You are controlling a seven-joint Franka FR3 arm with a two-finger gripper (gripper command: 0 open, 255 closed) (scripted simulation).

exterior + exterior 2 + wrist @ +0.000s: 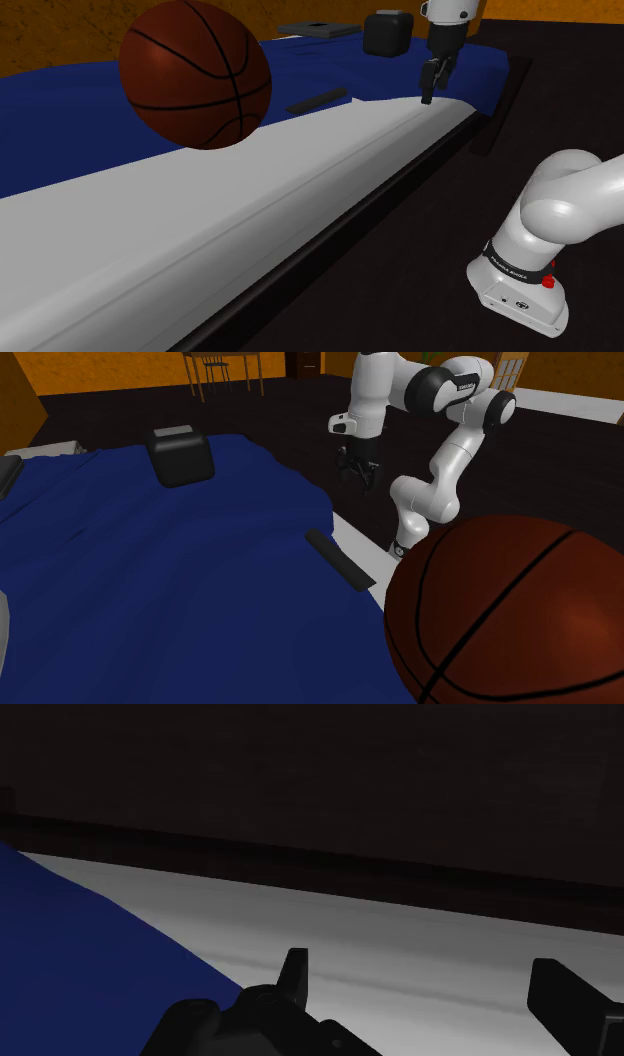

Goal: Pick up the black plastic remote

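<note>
The remote is a slim dark bar lying flat on the blue blanket near the blanket's edge; it also shows in the second exterior view. My black gripper hangs fingers-down over the bed's side edge, well to the shoulder view's right of the remote and apart from it. From the second exterior view the gripper sits beyond the remote, above the bed's edge. In the wrist view the gripper is open, with white sheet and a corner of blanket beneath and nothing between the fingers.
A large brown basketball stands close on the bed, also in the second exterior view. A black box and a flat dark item rest on the blanket farther back. Dark floor runs beside the bed.
</note>
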